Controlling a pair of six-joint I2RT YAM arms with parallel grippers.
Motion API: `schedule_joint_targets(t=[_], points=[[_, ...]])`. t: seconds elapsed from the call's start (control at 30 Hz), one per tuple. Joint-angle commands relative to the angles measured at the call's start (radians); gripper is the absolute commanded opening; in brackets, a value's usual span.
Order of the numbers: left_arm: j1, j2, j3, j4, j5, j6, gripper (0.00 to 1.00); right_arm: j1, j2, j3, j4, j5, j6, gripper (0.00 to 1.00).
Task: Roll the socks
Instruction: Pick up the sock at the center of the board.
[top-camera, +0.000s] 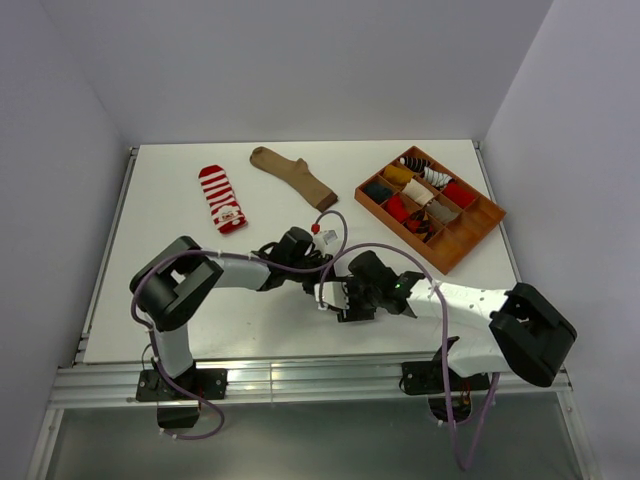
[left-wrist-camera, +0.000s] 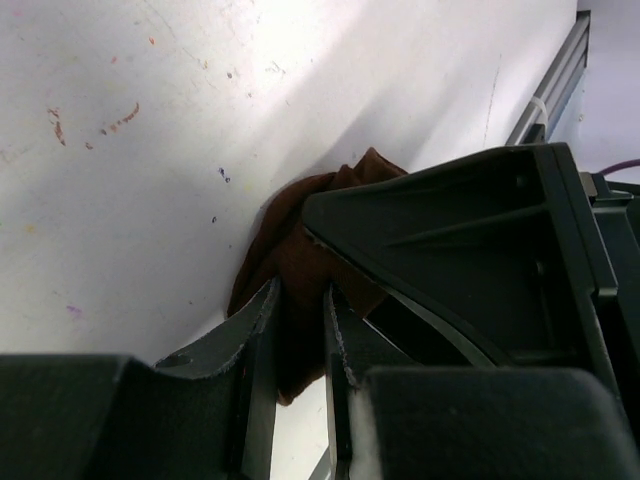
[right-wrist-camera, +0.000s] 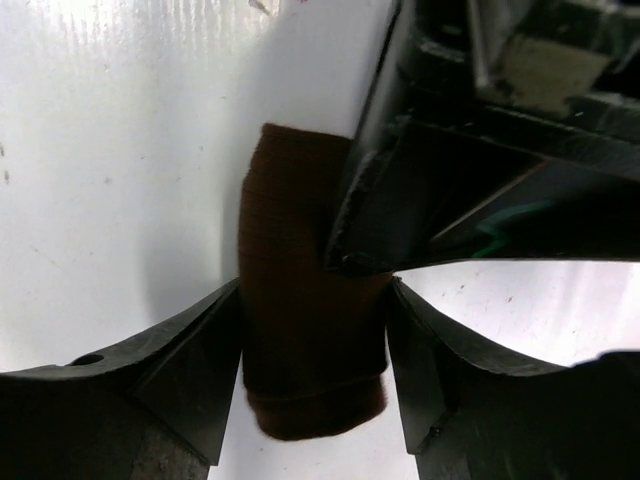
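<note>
A dark brown sock (right-wrist-camera: 305, 330), bunched into a thick roll, lies on the white table (top-camera: 180, 330) between my two grippers. My right gripper (right-wrist-camera: 315, 290) is closing on it, one finger on each side of the roll. My left gripper (left-wrist-camera: 300, 295) is shut on a fold of the same sock (left-wrist-camera: 300, 250). In the top view both grippers meet near the table's front middle, left (top-camera: 308, 270) and right (top-camera: 330, 296), and they hide the sock. A red-and-white striped sock (top-camera: 221, 198) and a tan sock (top-camera: 293, 176) lie flat at the back. No black argyle sock shows.
A brown compartment tray (top-camera: 482, 226) holding several rolled socks stands at the back right. A purple cable (top-camera: 338, 232) loops over the left arm. The left gripper's body (right-wrist-camera: 470, 180) crowds the right wrist view. The table's metal rail (left-wrist-camera: 555, 85) runs nearby.
</note>
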Motion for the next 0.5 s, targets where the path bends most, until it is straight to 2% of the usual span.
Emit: schedule_joint_targets(t=[0.0, 0.13, 0.3, 0.4, 0.47], points=[[-0.001, 0.083, -0.05, -0.231, -0.005, 0.036, 0.0, 0.006, 0.033, 0.02, 0.003, 0.019, -0.005, 0.63], [0.003, 0.095, -0.037, -0.232, 0.022, 0.036, 0.0, 0.007, 0.061, 0.029, -0.005, 0.017, -0.002, 0.6], [0.015, 0.105, -0.03, -0.227, 0.057, 0.024, 0.0, 0.007, 0.093, 0.048, -0.036, 0.01, 0.006, 0.45], [0.028, 0.105, -0.034, -0.212, 0.082, 0.014, 0.01, 0.007, 0.109, 0.06, -0.057, 0.005, 0.01, 0.31], [0.035, 0.1, -0.039, -0.198, 0.097, 0.002, 0.06, 0.007, 0.118, 0.066, -0.068, 0.001, 0.012, 0.26]])
